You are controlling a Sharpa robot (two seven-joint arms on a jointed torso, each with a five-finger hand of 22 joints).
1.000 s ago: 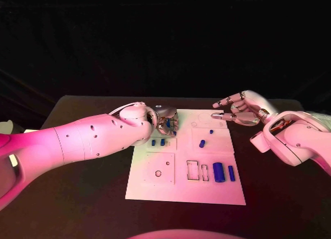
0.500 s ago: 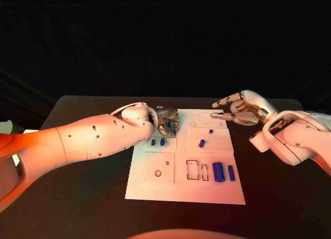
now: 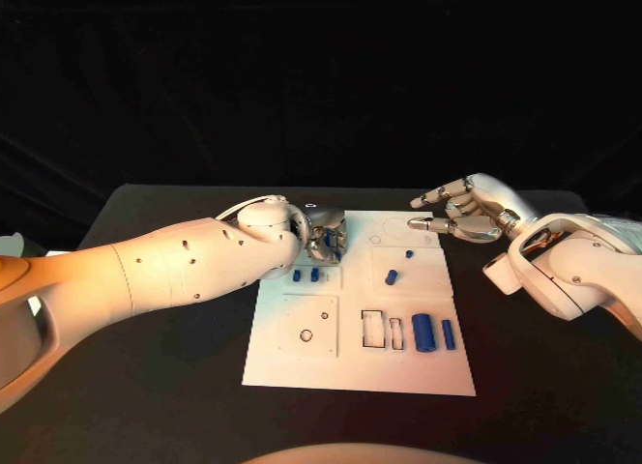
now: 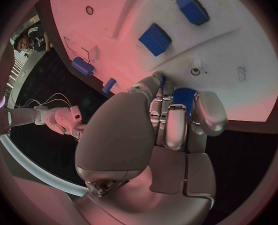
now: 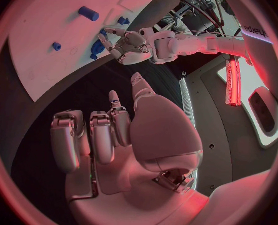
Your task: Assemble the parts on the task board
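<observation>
The white task board lies in the middle of the black table. My left hand hovers over the board's far left corner, its fingers curled around a small blue part. Just in front of that hand, two small blue blocks stand side by side on the board. My right hand hangs over the board's far right corner with most of its fingers curled in and nothing in it. Two small blue pegs sit near the board's middle. A thick blue cylinder and a thin one lie at the near right.
Outlined rectangular slots and small round holes mark the board's near half. Bare black table surrounds the board on every side. In the right wrist view, my left hand shows at the edge of the board.
</observation>
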